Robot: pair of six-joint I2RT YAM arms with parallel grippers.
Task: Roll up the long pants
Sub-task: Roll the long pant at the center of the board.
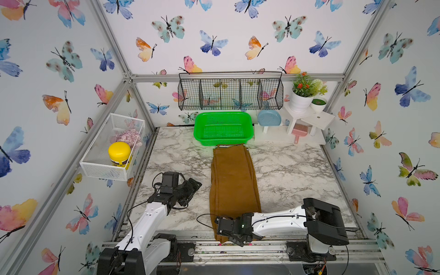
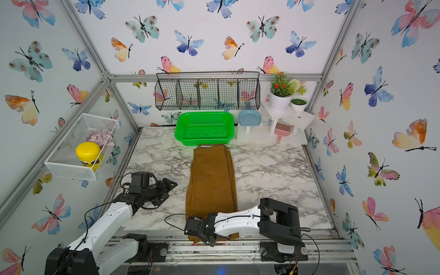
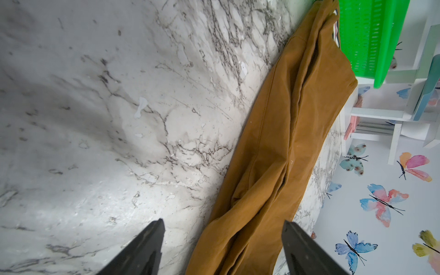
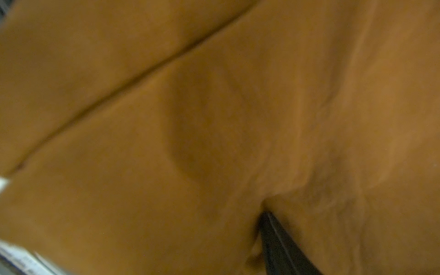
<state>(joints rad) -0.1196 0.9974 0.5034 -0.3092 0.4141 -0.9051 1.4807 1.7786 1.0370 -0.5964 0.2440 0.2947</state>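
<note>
While my right hand (image 1: 234,238) sits low over the near end of the long pants (image 1: 233,181), right at the front edge of the desk (image 1: 297,171), my left hand (image 1: 193,185) hangs off to the side, above bare marble and apart from the cloth. The pants lie folded lengthwise in one narrow strip down the middle of the desk, legs stacked. The striped waistband (image 1: 232,145) is at the far end, just in front of the green basket (image 1: 223,141), and the near end laps slightly over the desk's front edge. My left hand is released, its two fingers (image 3: 147,247) spread wide and gripping nothing. From my right wrist I see blurred mustard cloth filling almost everything, with one dark finger (image 4: 281,247) pressed into a pucker of fabric. The other finger is hidden, so I cannot tell whether that hand has clenched on the pants or only rests against them.
</note>
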